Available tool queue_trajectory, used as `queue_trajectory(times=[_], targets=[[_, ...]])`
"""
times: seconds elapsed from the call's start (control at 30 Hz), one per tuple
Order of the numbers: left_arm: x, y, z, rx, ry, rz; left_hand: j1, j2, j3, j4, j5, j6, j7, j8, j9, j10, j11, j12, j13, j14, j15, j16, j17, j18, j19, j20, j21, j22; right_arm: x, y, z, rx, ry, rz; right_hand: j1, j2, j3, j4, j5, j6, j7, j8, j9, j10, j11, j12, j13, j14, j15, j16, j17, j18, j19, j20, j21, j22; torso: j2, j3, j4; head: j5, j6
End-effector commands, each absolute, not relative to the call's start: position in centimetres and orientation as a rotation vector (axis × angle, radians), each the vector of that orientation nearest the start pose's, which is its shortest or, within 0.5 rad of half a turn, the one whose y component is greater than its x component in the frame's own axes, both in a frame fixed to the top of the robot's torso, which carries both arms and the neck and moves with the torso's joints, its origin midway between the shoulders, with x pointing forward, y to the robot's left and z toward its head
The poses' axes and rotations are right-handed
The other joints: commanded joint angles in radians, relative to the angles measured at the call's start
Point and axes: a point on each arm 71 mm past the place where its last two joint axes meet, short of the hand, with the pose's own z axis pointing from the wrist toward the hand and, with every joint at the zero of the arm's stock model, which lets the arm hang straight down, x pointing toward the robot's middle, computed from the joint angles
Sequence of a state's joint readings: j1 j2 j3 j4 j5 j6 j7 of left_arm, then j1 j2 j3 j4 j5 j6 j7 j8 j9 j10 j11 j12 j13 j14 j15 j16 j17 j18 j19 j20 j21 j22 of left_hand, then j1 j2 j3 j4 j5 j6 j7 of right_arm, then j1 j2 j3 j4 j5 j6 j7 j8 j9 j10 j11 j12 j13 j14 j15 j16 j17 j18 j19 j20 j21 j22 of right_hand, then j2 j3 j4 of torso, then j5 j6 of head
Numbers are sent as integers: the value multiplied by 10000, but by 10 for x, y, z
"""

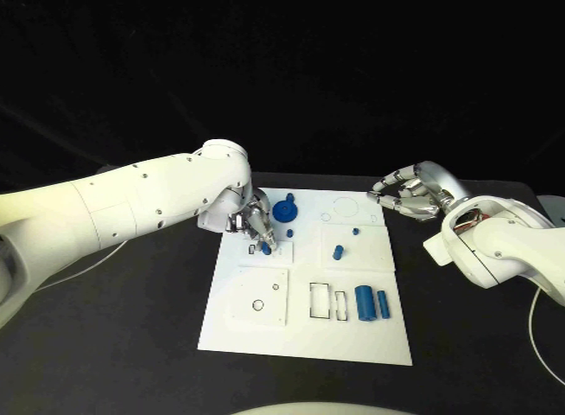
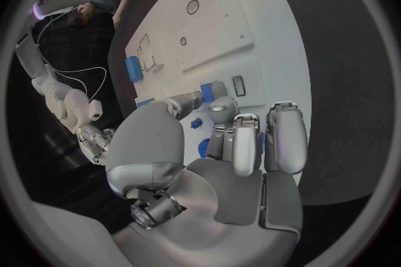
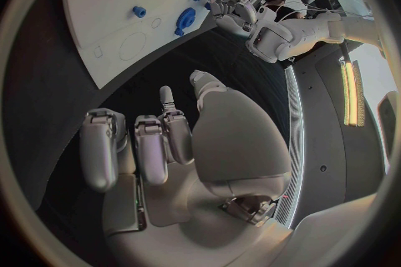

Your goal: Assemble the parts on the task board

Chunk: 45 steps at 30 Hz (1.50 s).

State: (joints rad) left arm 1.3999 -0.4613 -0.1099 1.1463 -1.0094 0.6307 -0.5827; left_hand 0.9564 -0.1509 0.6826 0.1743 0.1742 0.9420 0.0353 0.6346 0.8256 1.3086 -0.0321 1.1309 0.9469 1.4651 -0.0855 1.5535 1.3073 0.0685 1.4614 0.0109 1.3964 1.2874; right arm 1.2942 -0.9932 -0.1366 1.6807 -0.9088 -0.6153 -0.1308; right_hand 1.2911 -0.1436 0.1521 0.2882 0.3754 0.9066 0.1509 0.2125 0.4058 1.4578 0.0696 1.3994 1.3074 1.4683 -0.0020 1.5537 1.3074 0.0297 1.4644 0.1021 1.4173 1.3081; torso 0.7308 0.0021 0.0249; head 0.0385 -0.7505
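Observation:
The white task board [image 1: 305, 335] lies mid-table. My left hand [image 1: 248, 221] hangs over its upper left part and pinches a small blue part [image 1: 265, 247] between thumb and a finger, right beside a small rectangular slot [image 1: 251, 250]. The left wrist view shows that blue part [image 2: 208, 91] at the tips of my left hand [image 2: 230, 147], close to the slot [image 2: 238, 85]. A blue gear [image 1: 284, 208] stands just behind the hand. My right hand [image 1: 407, 195] hovers off the board's far right corner, fingers loosely curved, holding nothing [image 3: 167, 147].
Small blue pegs [image 1: 290, 233] [image 1: 353, 231] and a short blue piece [image 1: 338, 252] stand mid-board. Two blue cylinders [image 1: 365, 303] [image 1: 384, 303] lie near the right edge, beside rectangular cut-outs [image 1: 320, 299]. A square plate with holes [image 1: 260, 296] sits at the lower left.

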Motion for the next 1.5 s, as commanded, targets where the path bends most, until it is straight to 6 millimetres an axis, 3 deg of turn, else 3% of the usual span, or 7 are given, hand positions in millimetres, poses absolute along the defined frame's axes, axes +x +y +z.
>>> queue_trajectory(times=[0.03, 0.57, 1.5], targets=[[539, 132, -185, 2242, 26184, -1829, -209, -12, -151, 113, -34, 82, 0, -56, -17, 46, -31, 57, 36, 999, -82, 59, 2442, -75, 23, -69, 36, 17, 464, -248, -160, 4780, 15603, 7711, -100, -22, 44, 19, 49, -4, -37, 40, 14, -43, -60, -55, 1356, 888, -65, -55, 2054, 94, 301, -65, -65, 1613, -2, 3, -1, -1, 1], [539, 131, -186, 2264, 26222, -1852, -546, -40, -643, 493, -40, 197, -17, -71, -20, 84, -43, 97, 95, 1007, -92, 73, 2465, -84, 45, -71, 58, 67, 464, -248, -160, 4762, 15593, 7711, -113, -26, 42, 20, 39, -6, -37, 41, 14, -44, -60, -56, 1355, 888, -65, -55, 2054, 96, 296, -65, -76, 1607, -6, 5, -6, -2, 17], [536, 136, -179, 2009, 25691, -2241, -723, -136, -1196, 854, -37, 237, -42, -77, -4, 67, -62, 52, 47, 996, -109, 53, 2432, -79, 41, -89, 39, 53, 465, -248, -160, 4757, 15578, 7693, -192, -38, 22, 34, -25, -17, -34, 44, 14, -42, -57, -55, 1356, 889, -63, -56, 2055, 95, 300, -65, -73, 1612, -8, 2, 1, -24, 63]])
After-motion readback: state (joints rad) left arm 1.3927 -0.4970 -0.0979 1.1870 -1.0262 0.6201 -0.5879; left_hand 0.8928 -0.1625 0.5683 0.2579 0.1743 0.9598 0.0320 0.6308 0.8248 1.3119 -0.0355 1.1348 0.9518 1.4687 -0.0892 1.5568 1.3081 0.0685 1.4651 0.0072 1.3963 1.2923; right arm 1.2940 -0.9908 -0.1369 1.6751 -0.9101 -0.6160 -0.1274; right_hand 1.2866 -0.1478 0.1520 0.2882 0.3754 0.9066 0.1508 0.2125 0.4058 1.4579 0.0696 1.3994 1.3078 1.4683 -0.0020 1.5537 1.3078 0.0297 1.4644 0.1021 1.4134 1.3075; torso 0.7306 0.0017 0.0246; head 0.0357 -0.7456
